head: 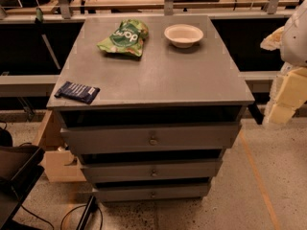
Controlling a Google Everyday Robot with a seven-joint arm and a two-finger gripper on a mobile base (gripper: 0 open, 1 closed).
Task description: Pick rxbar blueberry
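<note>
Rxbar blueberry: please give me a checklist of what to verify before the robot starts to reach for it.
1. Target in view: the rxbar blueberry lies flat on the cabinet top, at its front left corner: ok.
2. Nothing on or against the bar: the green bag and the white bowl are well apart from it, at the back: ok.
3. Margin from the edge: the bar lies right at the left edge, so a push may slide it off: not ok.
4. Gripper over the bar: it is at the right, beside the cabinet, far from the bar: not ok.
5. Gripper ready to grasp: cannot tell.
</note>
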